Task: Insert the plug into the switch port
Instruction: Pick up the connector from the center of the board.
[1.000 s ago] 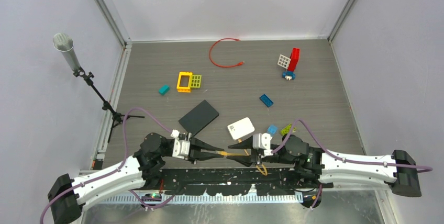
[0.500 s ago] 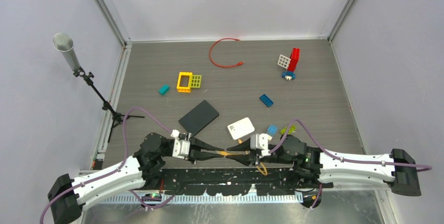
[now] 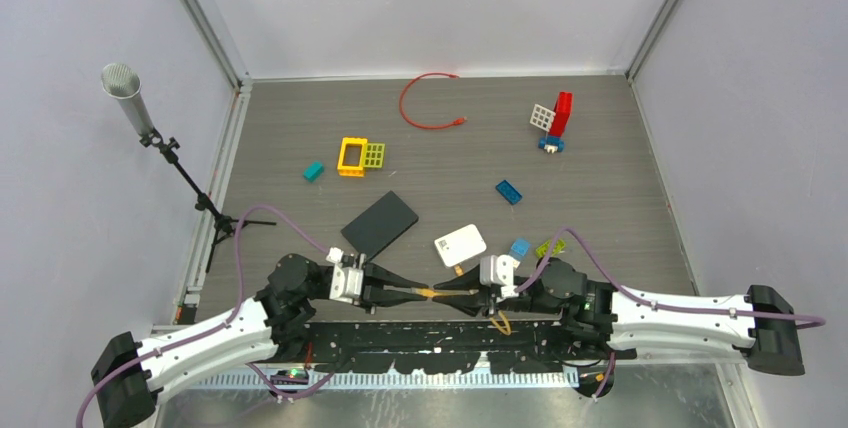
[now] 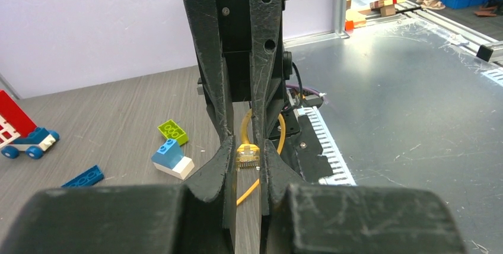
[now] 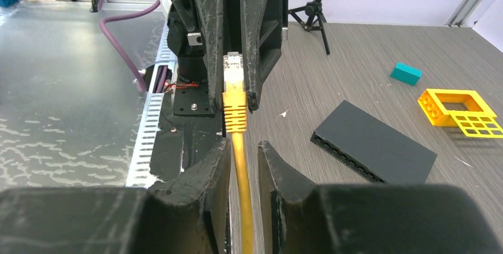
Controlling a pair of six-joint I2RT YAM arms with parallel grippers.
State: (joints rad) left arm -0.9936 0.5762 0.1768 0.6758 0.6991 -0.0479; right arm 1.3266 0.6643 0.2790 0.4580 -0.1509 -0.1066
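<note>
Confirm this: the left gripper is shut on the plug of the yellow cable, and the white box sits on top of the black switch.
One thing is wrong. The white box is not on top of the black switch. It lies on the table beside the switch and apart from it, as the top view shows. The rest holds: the left gripper is shut on the plug of the yellow cable.

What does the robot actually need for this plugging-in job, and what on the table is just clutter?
Needed:
- yellow plug
- yellow cable
- black switch

Just lying about:
- red cable
- white box
- toy bricks
- microphone
</note>
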